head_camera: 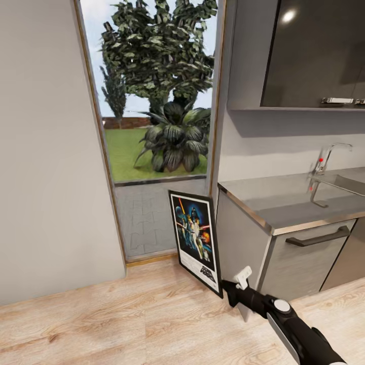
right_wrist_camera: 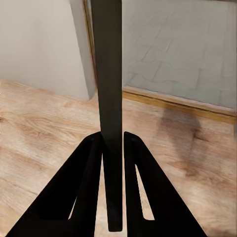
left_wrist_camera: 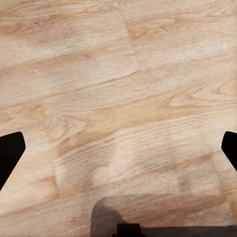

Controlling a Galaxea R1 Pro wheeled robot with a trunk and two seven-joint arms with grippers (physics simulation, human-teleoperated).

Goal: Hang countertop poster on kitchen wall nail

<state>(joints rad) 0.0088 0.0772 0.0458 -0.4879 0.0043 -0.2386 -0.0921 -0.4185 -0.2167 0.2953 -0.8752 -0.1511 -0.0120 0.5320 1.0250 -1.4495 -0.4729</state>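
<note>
The right gripper [right_wrist_camera: 112, 148] pinched the poster [head_camera: 195, 233] edge-on beside the kitchen countertop [head_camera: 284, 203] corner, above bare wooden floor [head_camera: 101, 319].

Pale wood floor [head_camera: 101, 324], grey wall [head_camera: 45, 152], glass door [head_camera: 157, 101] onto a garden

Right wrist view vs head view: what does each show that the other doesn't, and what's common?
Right wrist alone: the poster edge-on as a thin dark strip, with the right gripper shut on it, a finger on each side.

Head alone: the poster's printed face, the kitchen countertop with its tap, a dark upper cabinet, and garden plants outside.

Both: the poster held off the wood floor near the glass door's sill and the grey wall.
</note>
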